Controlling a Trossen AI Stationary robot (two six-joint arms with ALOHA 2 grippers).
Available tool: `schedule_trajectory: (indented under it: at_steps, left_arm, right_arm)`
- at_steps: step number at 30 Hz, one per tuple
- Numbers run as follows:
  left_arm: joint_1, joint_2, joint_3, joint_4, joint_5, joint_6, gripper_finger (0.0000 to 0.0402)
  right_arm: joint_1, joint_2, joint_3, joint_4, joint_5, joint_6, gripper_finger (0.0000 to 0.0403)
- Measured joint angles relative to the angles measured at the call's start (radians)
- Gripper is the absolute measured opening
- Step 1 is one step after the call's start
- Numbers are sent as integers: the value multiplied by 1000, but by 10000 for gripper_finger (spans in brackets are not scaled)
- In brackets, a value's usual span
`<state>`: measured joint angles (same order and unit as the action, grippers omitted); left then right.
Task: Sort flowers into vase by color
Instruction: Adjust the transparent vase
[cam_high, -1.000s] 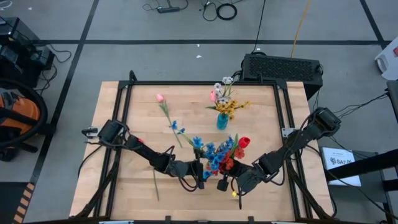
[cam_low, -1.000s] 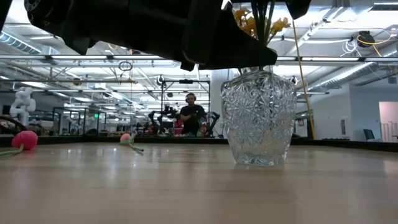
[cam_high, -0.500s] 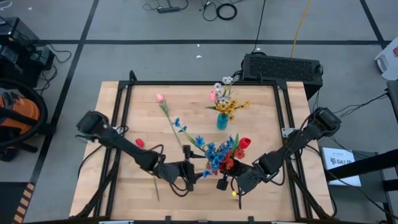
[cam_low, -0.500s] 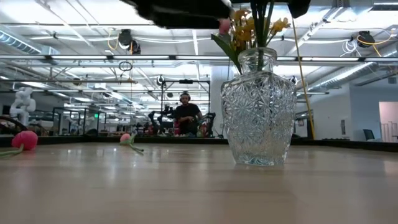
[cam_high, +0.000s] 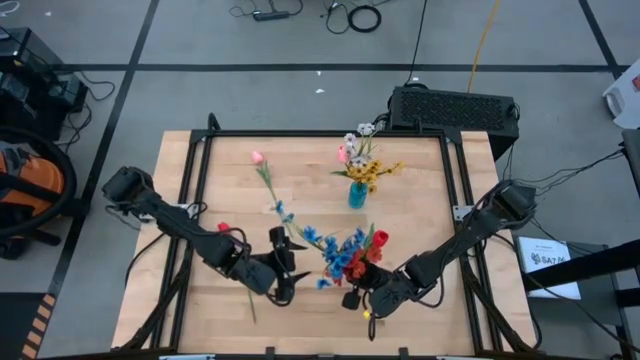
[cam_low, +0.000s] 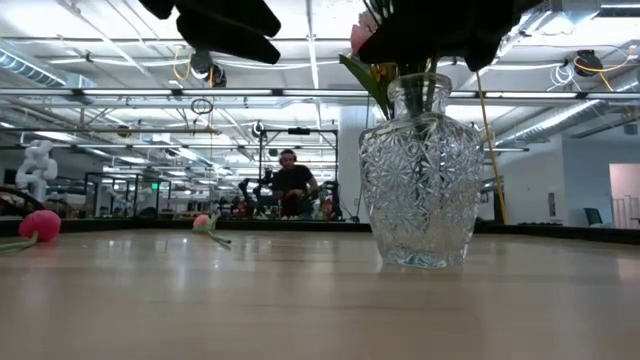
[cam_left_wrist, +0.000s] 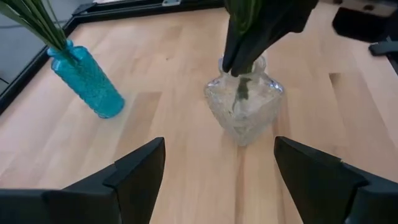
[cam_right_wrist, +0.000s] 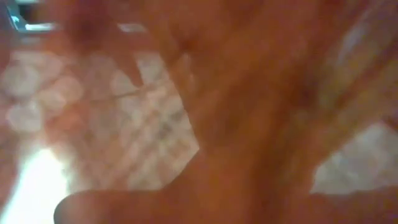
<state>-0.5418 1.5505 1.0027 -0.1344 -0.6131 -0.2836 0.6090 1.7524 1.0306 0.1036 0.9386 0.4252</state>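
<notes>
Left wrist view showed the left gripper (cam_left_wrist: 214, 168) spread wide before the clear vase (cam_left_wrist: 242, 115) — right wrist view, only blur; right gripper's (cam_high: 352, 297) grip unreadable.

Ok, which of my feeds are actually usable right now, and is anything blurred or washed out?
Right wrist view: useless, an unfocused orange-pink smear throughout. Left wrist view: sharp on the clear cut-glass vase and blue glass vase. Low view: arms are dark silhouettes against bright ceiling lights. High view: evenly lit, everything readable.
</notes>
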Motion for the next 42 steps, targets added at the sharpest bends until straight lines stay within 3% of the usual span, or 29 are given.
schedule_trajectory:
  at_steps: [9,19,25,33,42]
  left_arm:
    - [-32,0,0,-15,9,-50,307]
    - [-36,0,0,-14,9,-52,307]
    - [-36,0,0,-12,9,-51,307]
    - [-36,0,0,-16,9,-51,307]
    - [-36,0,0,-17,9,-51,307]
  right_arm:
    - [0,20,1,4,0,-13,16]
    - [2,7,6,-4,-44,-24,123]
    - [2,4,25,-6,-82,-36,164]
    - [8,4,64,-31,-82,-74,176]
    - [30,3,151,-318,-108,48,176]
